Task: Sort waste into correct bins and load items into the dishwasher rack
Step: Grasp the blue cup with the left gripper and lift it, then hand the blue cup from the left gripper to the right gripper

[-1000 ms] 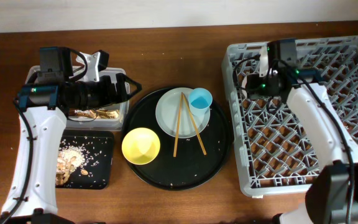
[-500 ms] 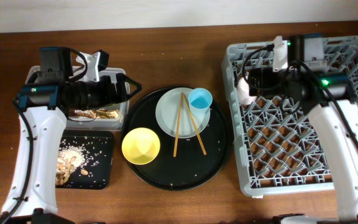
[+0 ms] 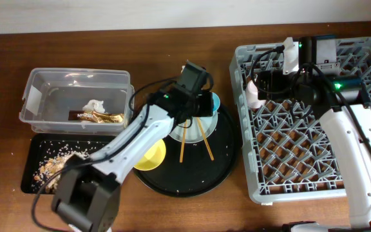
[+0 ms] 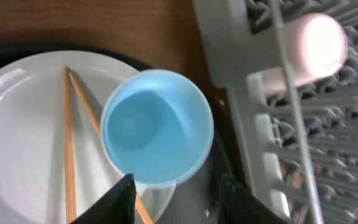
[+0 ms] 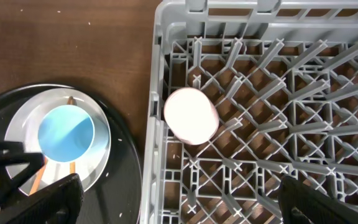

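A light-blue cup (image 4: 157, 127) stands on the round white plate (image 4: 23, 118), beside two wooden chopsticks (image 4: 67, 155). My left gripper (image 4: 174, 202) is open just short of the cup, one finger at each side of its near rim. Overhead, the same gripper (image 3: 205, 108) hangs over the plate (image 3: 195, 132). A small pink cup (image 5: 191, 115) sits in the far-left corner of the grey dishwasher rack (image 5: 353, 37). Above the rack my right gripper (image 5: 179, 199) is wide open with nothing in it. The yellow bowl (image 3: 154, 156) is partly hidden by my left arm.
The plate and bowl rest on a large round black tray (image 3: 227, 154). At the left, a clear tub (image 3: 31, 90) holds a white napkin (image 3: 95, 105) and a brown-and-gold wrapper (image 3: 98, 116). Below it a shallow black tray (image 3: 31, 169) holds beige scraps (image 3: 47, 169).
My left arm swung from the clear tub across to the round tray and its jaws narrowed near the blue cup. My right gripper opened, leaving the pink cup in the rack, and drew back.
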Motion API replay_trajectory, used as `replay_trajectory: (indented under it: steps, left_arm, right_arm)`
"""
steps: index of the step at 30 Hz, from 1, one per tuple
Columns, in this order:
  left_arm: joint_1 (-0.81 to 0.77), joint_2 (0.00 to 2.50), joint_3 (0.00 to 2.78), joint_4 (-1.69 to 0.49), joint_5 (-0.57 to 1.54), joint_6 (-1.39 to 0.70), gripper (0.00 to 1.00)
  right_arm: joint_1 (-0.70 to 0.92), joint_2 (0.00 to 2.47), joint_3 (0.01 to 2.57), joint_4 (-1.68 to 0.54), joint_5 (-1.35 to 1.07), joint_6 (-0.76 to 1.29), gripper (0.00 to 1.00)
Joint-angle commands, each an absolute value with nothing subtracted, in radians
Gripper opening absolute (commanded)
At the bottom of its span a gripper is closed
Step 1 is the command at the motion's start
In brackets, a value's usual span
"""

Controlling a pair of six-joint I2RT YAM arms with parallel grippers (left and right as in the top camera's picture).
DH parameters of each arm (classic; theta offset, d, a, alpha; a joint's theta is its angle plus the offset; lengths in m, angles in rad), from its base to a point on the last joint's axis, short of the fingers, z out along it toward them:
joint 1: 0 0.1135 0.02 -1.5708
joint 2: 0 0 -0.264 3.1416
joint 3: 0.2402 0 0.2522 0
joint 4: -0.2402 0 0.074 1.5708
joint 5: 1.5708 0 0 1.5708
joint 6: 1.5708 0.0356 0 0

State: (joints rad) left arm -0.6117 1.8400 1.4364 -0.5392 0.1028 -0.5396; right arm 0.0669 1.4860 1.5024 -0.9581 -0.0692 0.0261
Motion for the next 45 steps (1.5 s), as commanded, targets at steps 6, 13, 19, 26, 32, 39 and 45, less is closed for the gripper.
replay_trajectory:
  steps: [6, 13, 19, 26, 32, 39, 45]
  left_arm:
    - [-0.617, 1.904, 1.438, -0.501, -0.103, -0.577, 0.39]
    - [-0.617, 2.006, 1.438, -0.492, -0.102, -0.591, 0.15]
    - [-0.585, 1.862, 1.462, -0.498, -0.095, -0.590, 0.01]
    - [-0.198, 1.531, 1.462, -0.573, 0.923, -0.442, 0.00]
    - [-0.139, 1.543, 1.461, -0.501, 1.210, -0.416, 0.00]
    - [-0.252, 1.543, 1.461, -0.448, 1.273, -0.418, 0.00]
    - [-0.357, 1.542, 1.462, -0.381, 1.314, -0.440, 0.00]
  right_arm:
    - [0.064, 1.488, 1.511, -0.956, -0.071, 0.030, 0.98]
    - [0.064, 1.489, 1.511, -0.956, -0.071, 0.030, 0.98]
    - [0.064, 1.489, 1.511, -0.956, -0.071, 0.030, 0.98]
    - [0.064, 1.489, 1.511, -0.956, -0.071, 0.030, 0.98]
    - [0.035, 1.451, 1.545, -1.036, -0.687, -0.144, 1.00]
    - [-0.083, 1.401, 1.552, -1.024, -1.508, -0.345, 0.96]
    - [0.041, 1.401, 1.552, -1.014, -1.425, -0.370, 0.95]
